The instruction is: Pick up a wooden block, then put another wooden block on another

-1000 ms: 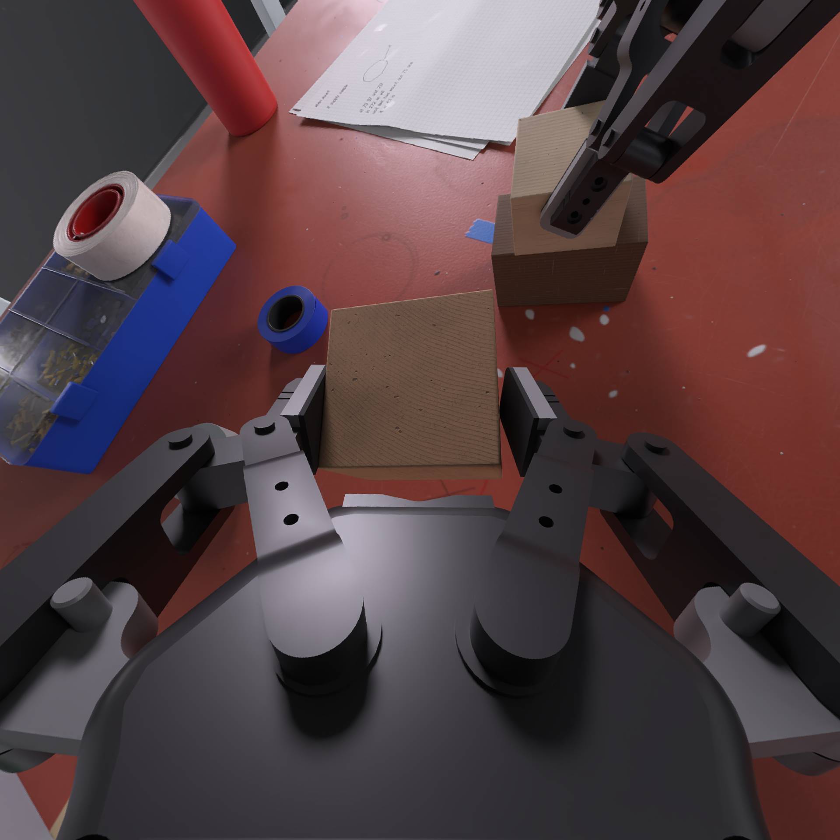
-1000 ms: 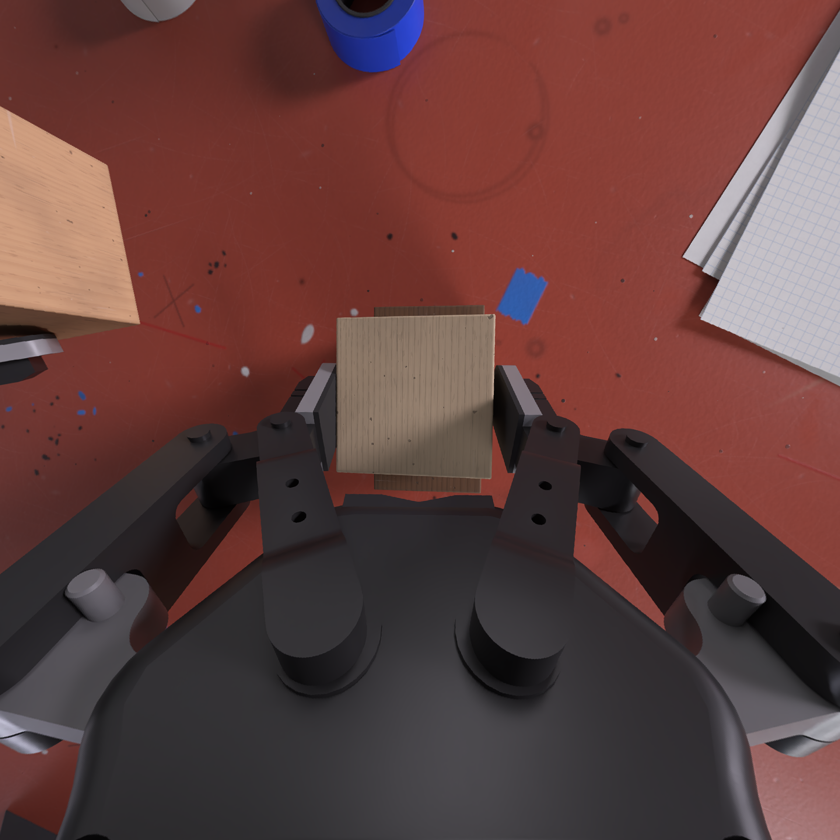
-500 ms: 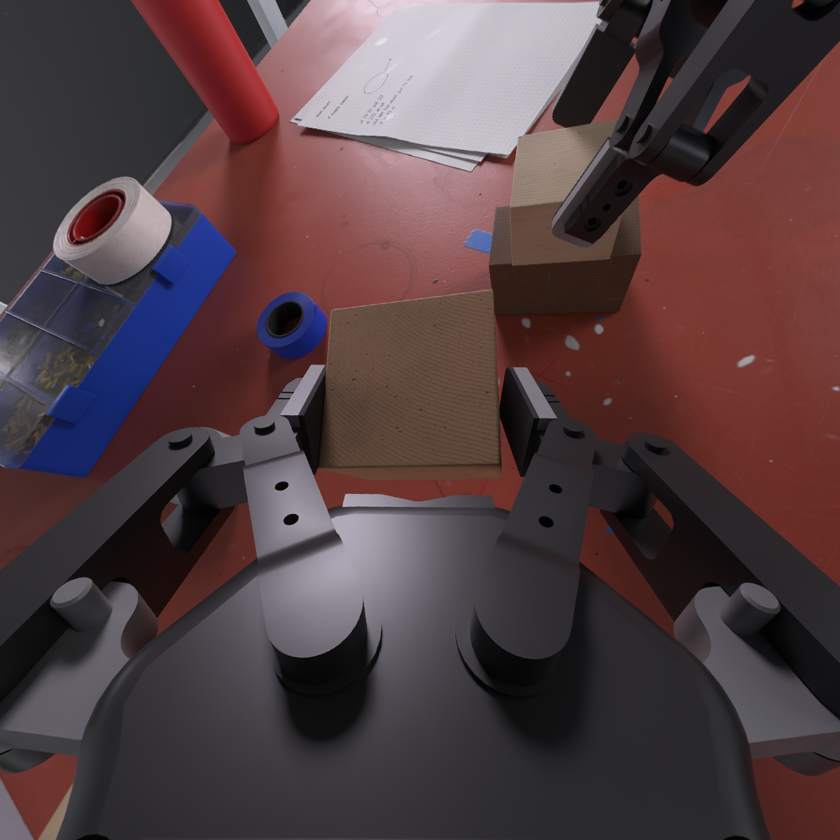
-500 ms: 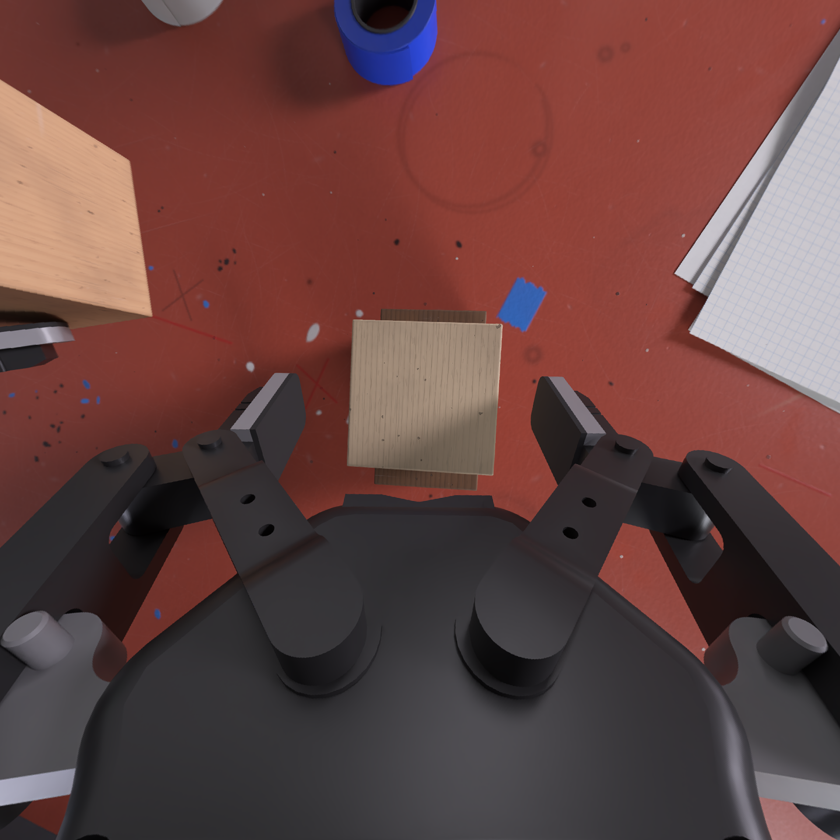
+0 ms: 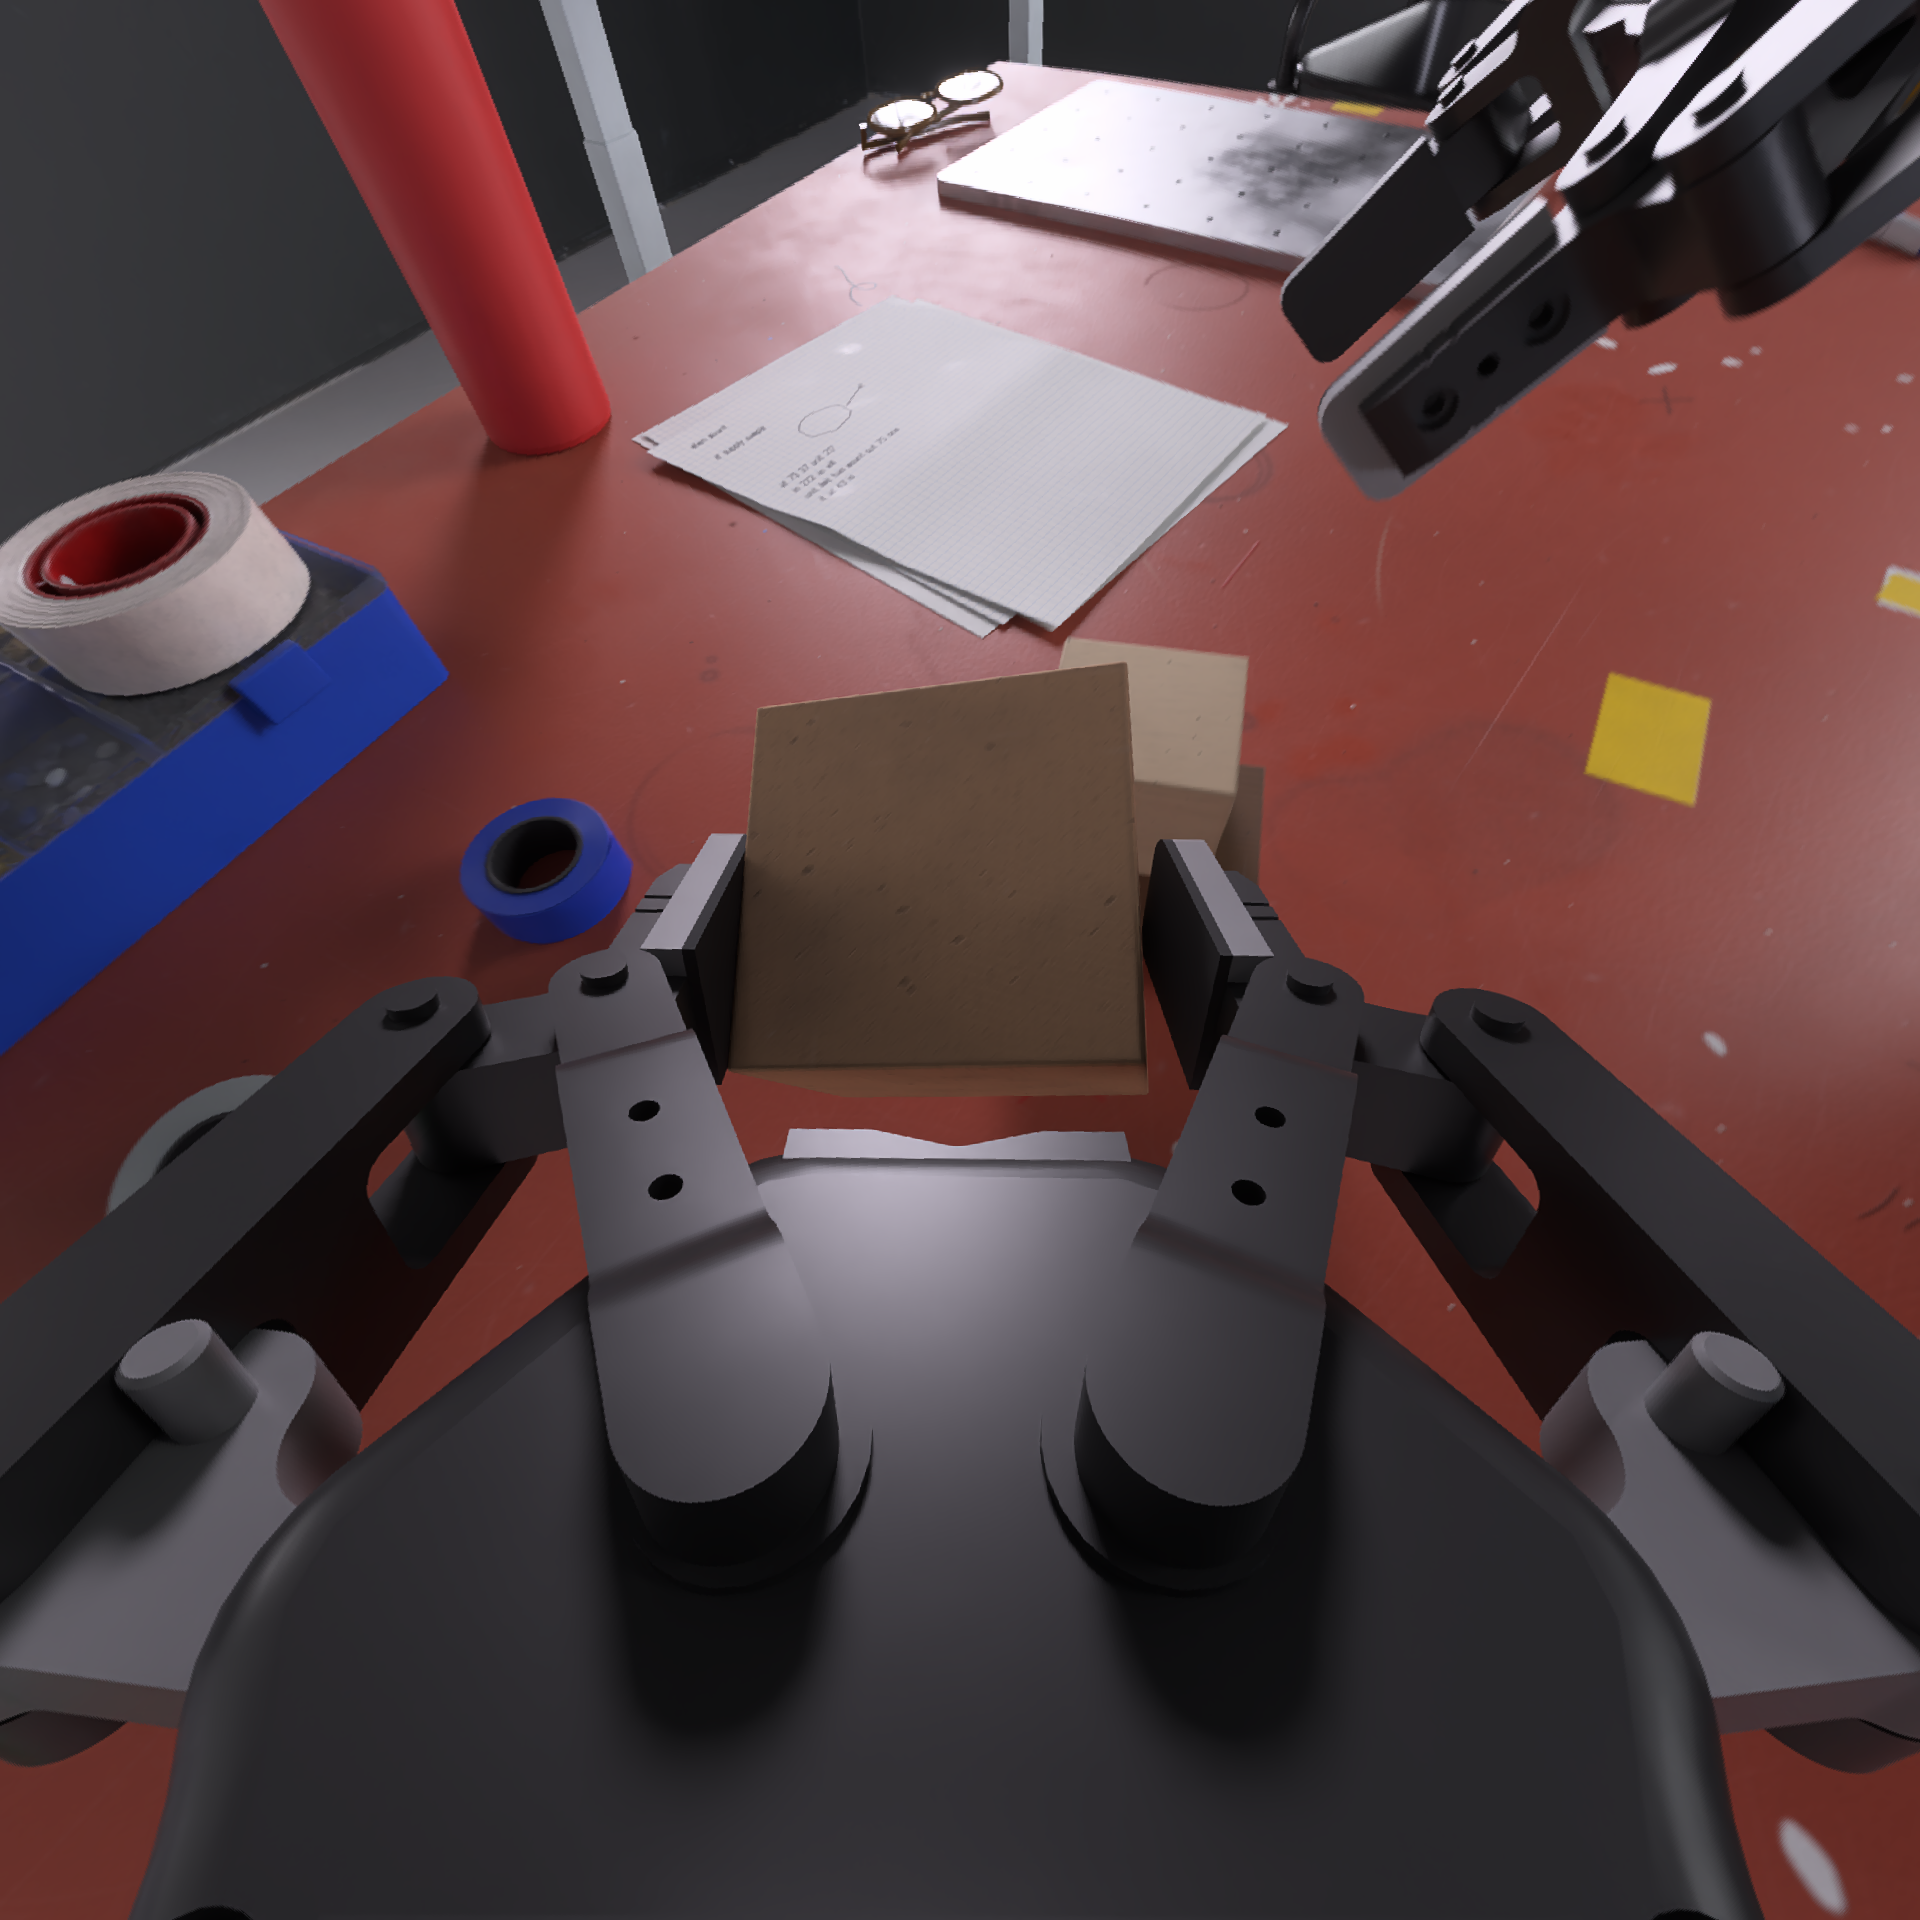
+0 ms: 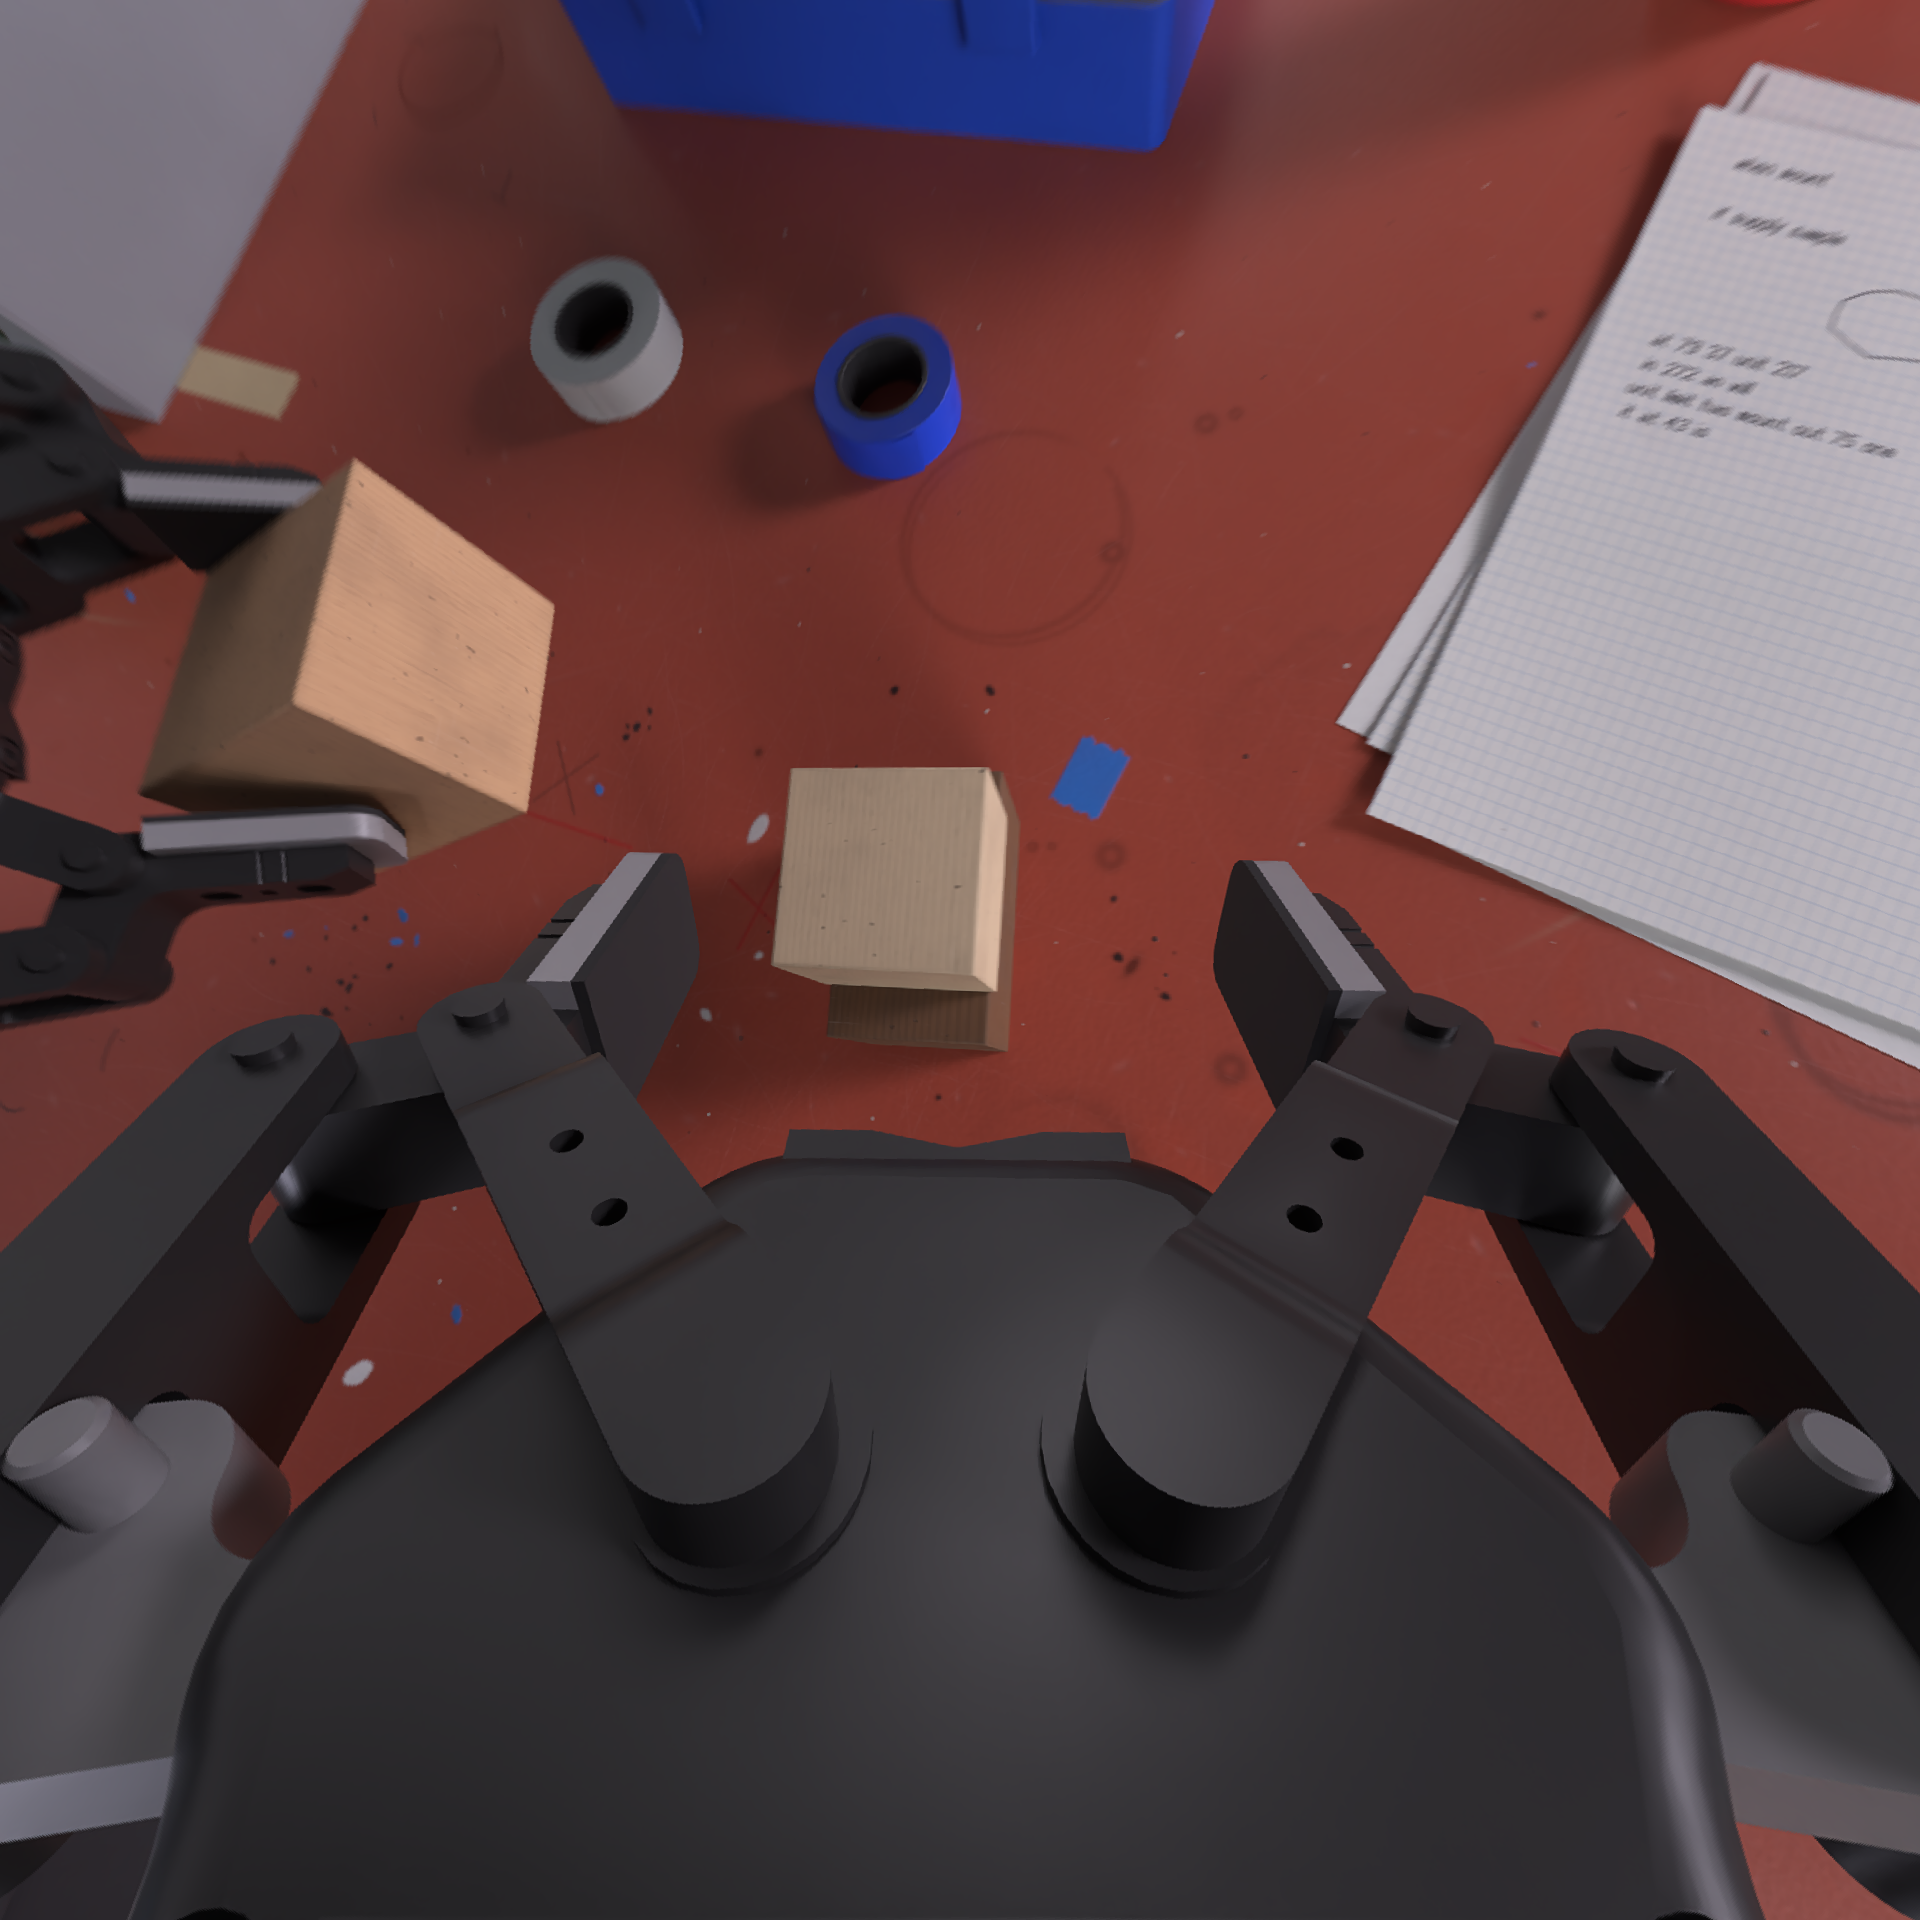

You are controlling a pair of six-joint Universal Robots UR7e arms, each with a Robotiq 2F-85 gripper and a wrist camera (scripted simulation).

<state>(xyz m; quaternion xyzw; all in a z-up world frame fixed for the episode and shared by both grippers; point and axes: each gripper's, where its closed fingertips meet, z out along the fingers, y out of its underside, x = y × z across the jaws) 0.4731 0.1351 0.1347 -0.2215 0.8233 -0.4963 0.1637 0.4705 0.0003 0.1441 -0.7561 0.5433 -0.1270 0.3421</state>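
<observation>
Stacking looks done: pale block [image 6: 883, 873] sits on dark block [image 6: 914, 1018]. Left gripper [image 5: 940, 935] pinches a third block [image 5: 935, 873]; right gripper [image 6: 951, 951] hangs spread.

I opened right tool [image 6: 951, 940], backed it off pale block [image 6: 883, 873]; it's stacked now on dark block [image 6: 914, 1023].

Left gripper [image 5: 940, 935] clamps a brown wooden block [image 5: 935, 883] between both pads, block held clear of the red table [image 5: 1455, 935]. Just behind it, partly hidden: a pale block [image 5: 1190, 727] sitting on a darker block [image 5: 1247, 821]. Right gripper [image 5: 1382, 364] hangs above, upper right, jaws apart. Blue tape roll [image 5: 545, 868] left of the held block. Gridded paper sheets [image 5: 966, 457] lie beyond.
</observation>
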